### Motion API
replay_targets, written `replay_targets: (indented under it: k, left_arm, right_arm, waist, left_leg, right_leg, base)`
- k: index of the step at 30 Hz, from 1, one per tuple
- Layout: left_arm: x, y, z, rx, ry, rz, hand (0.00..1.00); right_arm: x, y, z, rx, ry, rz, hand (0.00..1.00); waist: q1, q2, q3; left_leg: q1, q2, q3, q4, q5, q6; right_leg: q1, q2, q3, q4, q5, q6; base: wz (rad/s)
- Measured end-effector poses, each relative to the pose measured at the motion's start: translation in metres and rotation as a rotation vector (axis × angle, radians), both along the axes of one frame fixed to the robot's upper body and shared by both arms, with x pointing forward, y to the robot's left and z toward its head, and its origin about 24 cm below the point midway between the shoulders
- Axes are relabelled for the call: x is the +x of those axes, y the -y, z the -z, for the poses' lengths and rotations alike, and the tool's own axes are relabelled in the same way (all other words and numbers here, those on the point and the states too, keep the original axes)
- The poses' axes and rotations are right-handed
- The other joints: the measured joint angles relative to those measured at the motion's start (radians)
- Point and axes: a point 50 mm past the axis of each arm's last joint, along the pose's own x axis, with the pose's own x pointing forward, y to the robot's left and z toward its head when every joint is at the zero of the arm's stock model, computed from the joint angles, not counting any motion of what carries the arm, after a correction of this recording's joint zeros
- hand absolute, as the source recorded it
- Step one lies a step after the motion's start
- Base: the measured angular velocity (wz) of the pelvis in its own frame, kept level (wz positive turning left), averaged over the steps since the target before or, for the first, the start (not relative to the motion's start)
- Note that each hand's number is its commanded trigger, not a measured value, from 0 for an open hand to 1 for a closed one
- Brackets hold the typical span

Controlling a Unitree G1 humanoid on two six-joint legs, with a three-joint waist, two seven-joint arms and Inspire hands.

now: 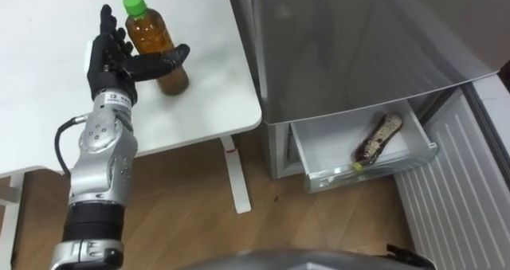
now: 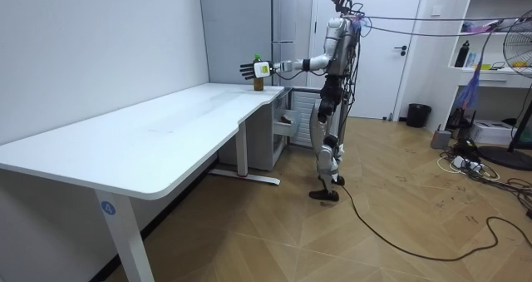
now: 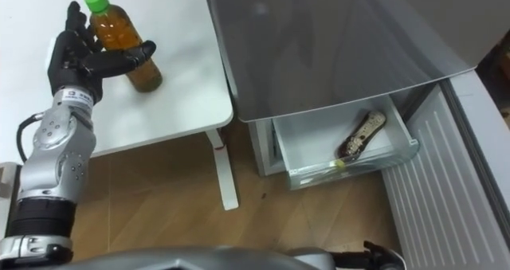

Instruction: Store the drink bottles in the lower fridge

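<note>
White tabletop (image 1: 48, 23) carries a green-capped bottle (image 1: 150, 35) near its right edge; left hand (image 1: 107, 59) open wide beside it, thumb across its front.

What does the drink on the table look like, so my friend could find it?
Look at the white table beside the grey fridge. Near its fridge-side edge stands a bottle, right next to the robot's left hand. It has brown drink inside and a bright green cap.

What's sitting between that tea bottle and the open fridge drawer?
Nothing loose. In the left eye view, bare white table runs from the bottle to its edge; then the grey fridge, its corner above the drawer.
</note>
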Motion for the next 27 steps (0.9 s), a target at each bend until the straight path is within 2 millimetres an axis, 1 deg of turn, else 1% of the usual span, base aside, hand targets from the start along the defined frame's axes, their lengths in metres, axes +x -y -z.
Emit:
replay_targets:
  k: [1,2,3,4,5,6,7,12,19,27]
  left_arm:
    - [0.0,0.0,0.0,0.001,-0.002,0.001,0.0]
    - [0.0,0.0,0.0,0.001,-0.006,0.001,0.13]
    - [0.0,0.0,0.0,0.0,-0.007,0.001,0.51]
    - [0.0,0.0,0.001,-0.006,-0.011,0.001,0.61]
    - [0.0,0.0,0.001,-0.017,-0.012,0.0,0.82]
    - [0.0,-0.001,0.002,-0.018,-0.013,-0.001,0.96]
    - [0.0,-0.001,0.002,-0.019,-0.015,-0.001,1.0]
    - [0.0,-0.001,0.005,-0.02,-0.029,0.001,1.0]
    - [-0.001,-0.002,0.013,-0.026,-0.071,0.018,1.0]
    - [-0.001,-0.001,0.016,-0.05,-0.086,0.03,1.0]
  right_arm:
    - [-0.001,0.0,0.0,-0.004,-0.003,0.0,0.0]
    - [-0.002,0.0,0.0,-0.008,-0.011,-0.011,0.0]
    - [-0.002,0.0,0.0,-0.011,-0.016,-0.017,0.0]
    - [-0.002,0.001,0.0,-0.016,-0.022,-0.032,0.0]
    - [-0.002,0.001,0.0,-0.022,-0.028,-0.047,0.0]
    - [-0.002,0.001,0.0,-0.024,-0.03,-0.053,0.0]
    - [-0.002,0.001,0.0,-0.028,-0.033,-0.062,0.0]
    - [-0.005,0.002,0.0,-0.045,-0.046,-0.07,0.0]
    - [-0.015,0.002,0.002,-0.056,-0.113,-0.08,0.0]
    - [-0.019,0.002,0.002,-0.075,-0.158,-0.155,0.0]
  waist:
    - [-0.004,0.0,0.0001]
    - [-0.004,0.0,0.0001]
    - [-0.004,0.0,0.0002]
    - [-0.004,-0.001,0.0004]
    - [-0.004,-0.001,0.0006]
    - [-0.005,-0.001,0.0007]
    - [-0.006,-0.001,0.0008]
    - [-0.008,-0.001,0.0008]
    - [-0.008,-0.002,0.0011]
    - [-0.015,-0.001,0.0008]
  left_leg:
    - [-0.001,0.0,0.0,0.0,0.0,0.0]
    - [-0.001,0.0,0.001,0.0,0.0,0.0]
    - [-0.001,0.0,0.001,0.0,0.0,0.0]
    - [-0.001,-0.001,0.0,0.0,0.0,0.0]
    - [-0.002,-0.001,0.0,0.0,0.0,0.0]
    - [-0.001,-0.001,0.0,0.0,0.0,0.0]
    - [-0.001,-0.001,0.0,0.0,0.0,0.0]
    - [-0.002,-0.001,0.001,0.001,0.0,0.0]
    - [-0.003,-0.001,0.001,0.004,0.0,0.0]
    - [-0.004,-0.001,0.002,0.004,0.0,0.0]
  right_leg:
    - [-0.001,0.0,0.0,0.0,0.0,0.0]
    - [-0.001,0.0,0.0,0.0,0.0,0.0]
    - [-0.001,-0.001,0.0,0.0,0.0,0.0]
    - [-0.002,-0.001,-0.001,0.0,0.0,0.0]
    - [-0.002,-0.001,-0.001,0.0,0.0,0.0]
    - [-0.002,-0.002,-0.001,0.0,0.0,0.0]
    - [-0.002,-0.002,-0.001,0.0,0.0,0.0]
    - [-0.003,-0.002,0.001,0.001,0.0,0.0]
    - [-0.004,-0.002,0.006,0.001,-0.001,0.0]
    - [-0.007,-0.002,0.004,0.002,-0.001,0.0]
  base:
    - [0.0]
    - [0.0]
    - [0.0]
    - [0.0]
    - [0.0]
    - [0.0]
    - [0.0]
    - [0.0]
    - [0.0]
    - [0.0]
